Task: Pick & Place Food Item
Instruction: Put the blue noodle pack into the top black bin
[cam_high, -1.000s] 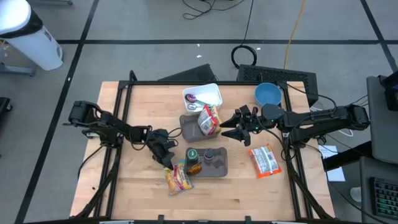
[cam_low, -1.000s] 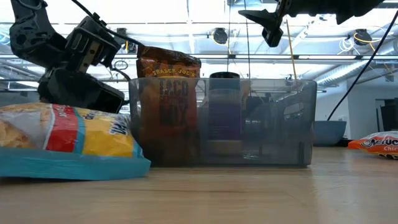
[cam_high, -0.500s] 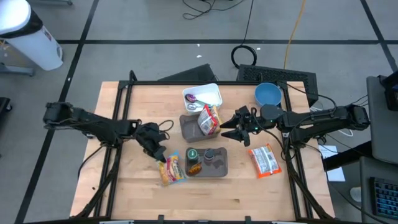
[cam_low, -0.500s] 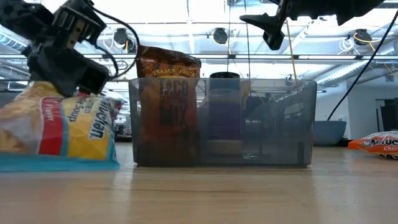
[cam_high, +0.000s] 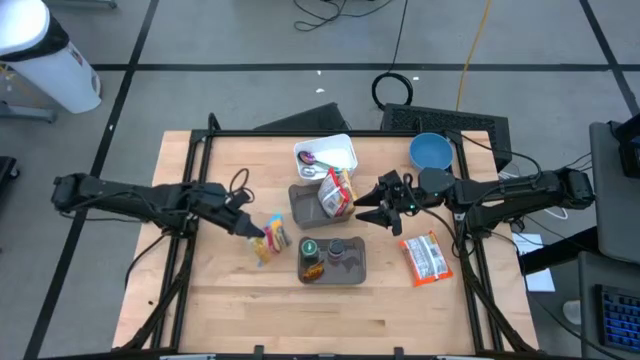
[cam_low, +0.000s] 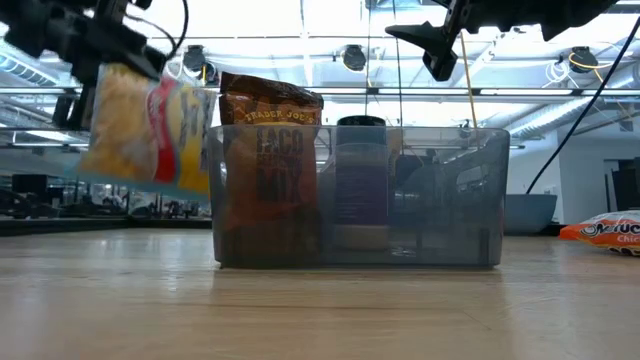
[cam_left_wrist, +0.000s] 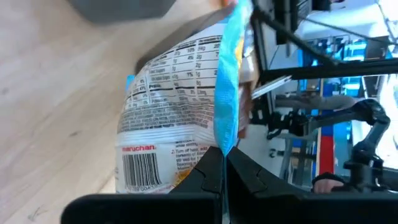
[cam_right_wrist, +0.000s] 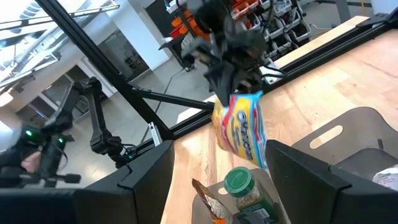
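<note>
Ramen packet (cam_high: 272, 236) up in the air, clear of the wooden table (cam_high: 220, 310), pinched tight by its blue edge in the left gripper (cam_high: 254, 231) and dangling just beside the near grey bin (cam_high: 357, 268). From table height the packet (cam_low: 150, 125) hangs level with the bin's top, next to the taco-mix pouch (cam_low: 268, 170) standing inside it. A green-lidded jar (cam_high: 310, 248) sits in that bin too. Over on the other side, the right gripper (cam_high: 368, 203) hovers with its fingers spread apart and nothing between them, above the far grey bin (cam_high: 303, 202) where a red snack bag (cam_high: 336, 192) leans. An orange packet (cam_high: 425, 257) lies flat on the table, well apart.
</note>
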